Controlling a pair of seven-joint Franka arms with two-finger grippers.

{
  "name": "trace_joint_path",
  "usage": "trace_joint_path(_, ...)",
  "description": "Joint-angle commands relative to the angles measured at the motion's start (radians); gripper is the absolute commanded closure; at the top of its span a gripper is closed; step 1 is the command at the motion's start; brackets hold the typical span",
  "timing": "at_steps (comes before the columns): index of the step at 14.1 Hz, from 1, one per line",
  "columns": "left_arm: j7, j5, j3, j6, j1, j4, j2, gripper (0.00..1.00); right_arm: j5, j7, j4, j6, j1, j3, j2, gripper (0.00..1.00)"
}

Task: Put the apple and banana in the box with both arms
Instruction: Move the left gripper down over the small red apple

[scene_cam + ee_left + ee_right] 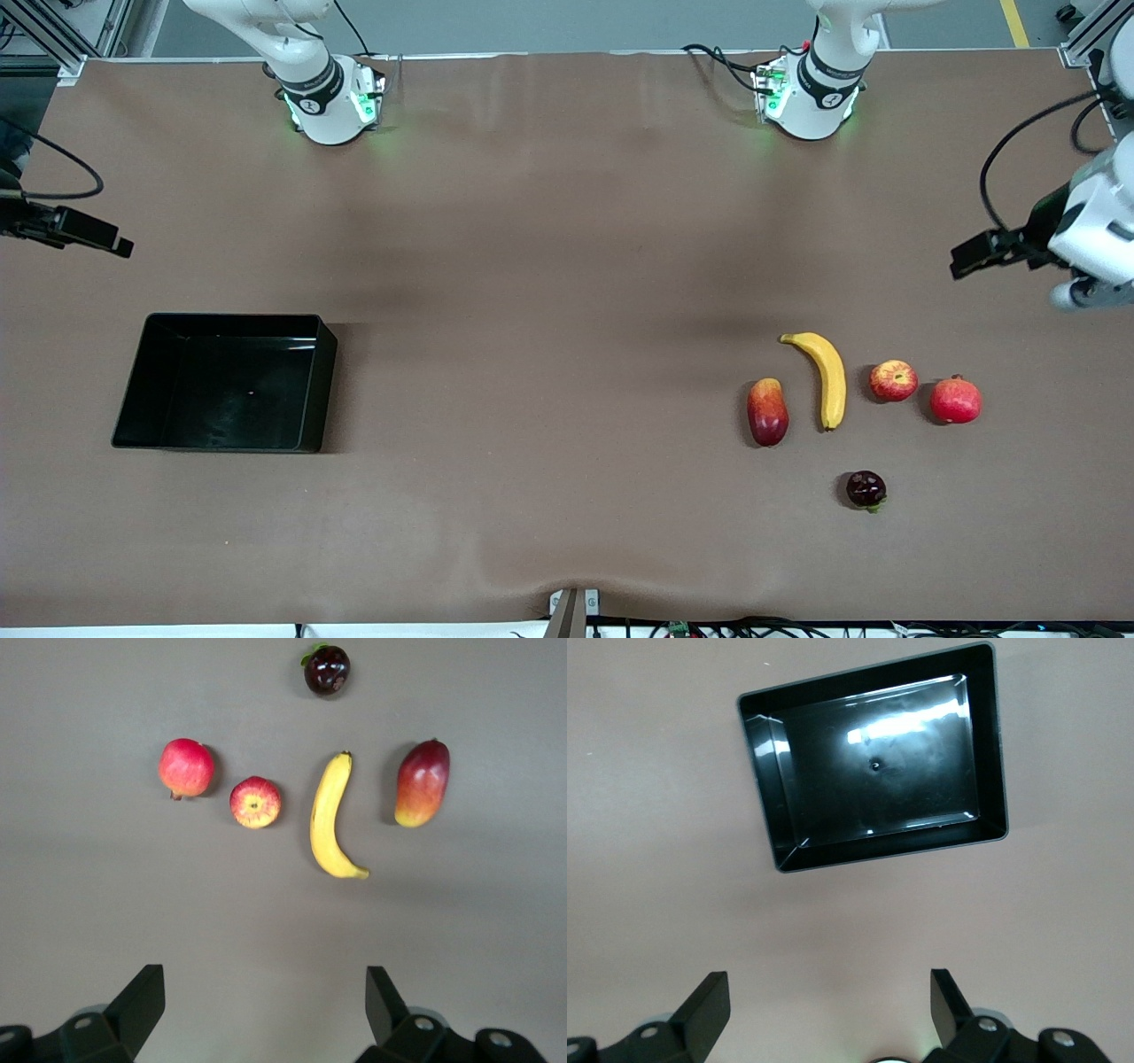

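Brown worktop [549,266] carries everything. Left end effector [266,1010], jaws wide and empty, hovers at its arm's end, close to the long yellow banana [825,377] and small red-yellow apple [892,381]; the banana's long axis runs toward the front camera. Right end effector [830,1010], likewise wide and empty, hangs near the shallow glossy black box [310,390].

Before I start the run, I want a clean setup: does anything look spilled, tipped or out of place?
Nothing stands out. The box sits flat and holds no fruit, only a tiny speck on its floor. The apple and banana lie apart among three other fruits toward the left arm's end, none damaged.
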Motion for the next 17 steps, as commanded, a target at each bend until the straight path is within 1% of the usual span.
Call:
trace_joint_path(1,-0.013,0.016,-0.002,0.151,0.016,-0.143,-0.021,0.0,-0.02,0.002,-0.002,0.031,-0.025,0.009,0.055,0.0)
trace_joint_path(2,-0.011,0.016,-0.001,0.215,0.016,-0.17,0.014,0.0,-0.025,0.002,-0.002,0.039,-0.03,0.009,0.073,0.0)
trace_joint_path(4,-0.014,0.025,-0.001,0.3,0.019,-0.171,0.12,0.0,-0.041,-0.016,-0.008,0.082,-0.048,0.009,0.119,0.0)
trace_joint_path(7,-0.011,0.028,-0.001,0.43,0.043,-0.204,0.204,0.0,-0.048,-0.101,-0.013,0.166,-0.088,0.009,0.194,0.0)
trace_joint_path(9,-0.022,0.028,-0.001,0.489,0.045,-0.203,0.264,0.0,-0.048,-0.168,-0.013,0.241,-0.116,0.009,0.257,0.0)
trace_joint_path(11,-0.086,0.035,0.001,0.577,0.043,-0.201,0.335,0.0,-0.048,-0.243,-0.005,0.312,-0.151,0.009,0.324,0.0)
trace_joint_path(14,-0.171,0.123,-0.001,0.66,0.043,-0.197,0.417,0.0,-0.032,-0.364,0.001,0.445,-0.197,0.011,0.43,0.0)
trace_joint_path(17,-0.2,0.147,0.014,0.674,0.045,-0.197,0.447,0.0,-0.032,-0.414,0.004,0.519,-0.203,0.011,0.493,0.0)
